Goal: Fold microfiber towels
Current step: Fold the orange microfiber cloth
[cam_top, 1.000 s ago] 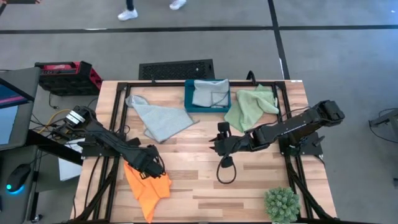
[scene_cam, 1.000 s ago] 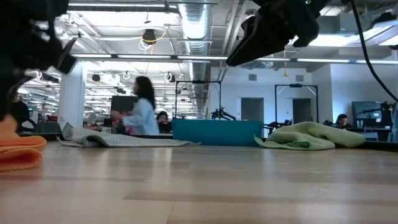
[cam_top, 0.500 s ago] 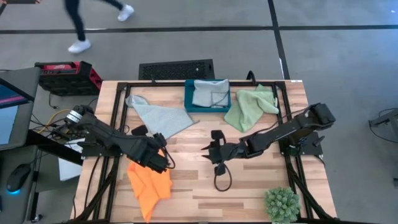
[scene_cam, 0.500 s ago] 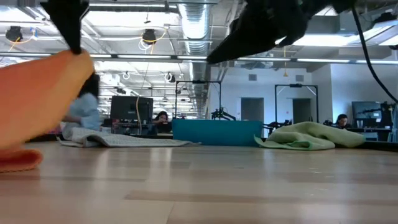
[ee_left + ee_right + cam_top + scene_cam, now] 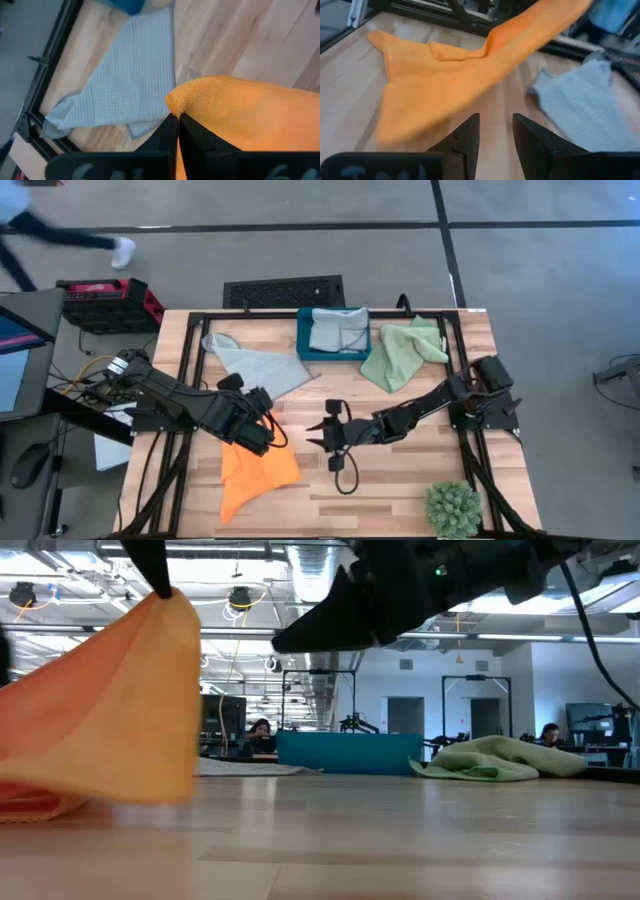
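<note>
On the left of the wooden slatted tabletop [image 5: 400, 480], the left end effector [image 5: 262, 430] is clenched on one corner of the bright orange microfiber towel [image 5: 255, 475]. The left wrist view shows the two fingers pressed together with the orange corner bunched between them. That corner is lifted, so the cloth hangs as a slanted sheet in the low view while its far end trails on the wood near the front-left edge. This towel looks to be only being spread or opened, not yet folded.

Just behind it lies a pale blue-grey waffle-textured microfiber towel [image 5: 255, 368], flat but skewed with one corner turned, apparently unfolded and untouched.

Toward the middle, the right end effector [image 5: 328, 435] hovers over bare wood just beside the orange towel's raised edge, its fingers parted and holding nothing. From here I judge it is placed to take a second corner.

At the back centre, a rigid dark teal rectangular box [image 5: 303, 340] holds a second pale blue-grey towel [image 5: 338, 330], which looks folded and put away; that seems the one finished piece.

Right of the box, a light green microfiber towel [image 5: 400, 352] lies crumpled, still to be done. A spiky green plant ball [image 5: 453, 508] sits at the front right corner
</note>
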`<state>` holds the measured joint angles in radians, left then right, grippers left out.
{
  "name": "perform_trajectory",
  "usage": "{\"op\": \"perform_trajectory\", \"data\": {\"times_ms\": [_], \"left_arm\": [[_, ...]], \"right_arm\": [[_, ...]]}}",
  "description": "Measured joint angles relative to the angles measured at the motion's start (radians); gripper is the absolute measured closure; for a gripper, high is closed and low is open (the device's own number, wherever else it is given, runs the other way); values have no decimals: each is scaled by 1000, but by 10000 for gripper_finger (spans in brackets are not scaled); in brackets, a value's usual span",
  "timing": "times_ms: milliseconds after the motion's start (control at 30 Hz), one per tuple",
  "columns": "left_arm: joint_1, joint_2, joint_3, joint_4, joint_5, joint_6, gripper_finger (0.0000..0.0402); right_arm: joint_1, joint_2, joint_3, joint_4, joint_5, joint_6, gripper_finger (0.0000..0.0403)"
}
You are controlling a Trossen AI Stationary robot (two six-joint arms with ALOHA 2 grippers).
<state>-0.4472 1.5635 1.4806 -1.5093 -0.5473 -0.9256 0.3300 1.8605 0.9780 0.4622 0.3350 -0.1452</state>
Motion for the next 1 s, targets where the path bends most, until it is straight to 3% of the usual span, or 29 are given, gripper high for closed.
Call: {"op": "perform_trajectory", "data": {"times_ms": [167,567,867,1000], "left_arm": [[0,0,14,20,-67,4,401],[-4,0,16,78,-90,111,401],[-4,0,16,183,-113,317,401],[-4,0,16,207,-145,365,401]], "right_arm": [[-3,60,54,-1,1,69,265],[-60,92,111,-5,7,86,268],[-117,92,119,-5,3,93,270],[-141,92,119,-5,-112,120,269]]}}
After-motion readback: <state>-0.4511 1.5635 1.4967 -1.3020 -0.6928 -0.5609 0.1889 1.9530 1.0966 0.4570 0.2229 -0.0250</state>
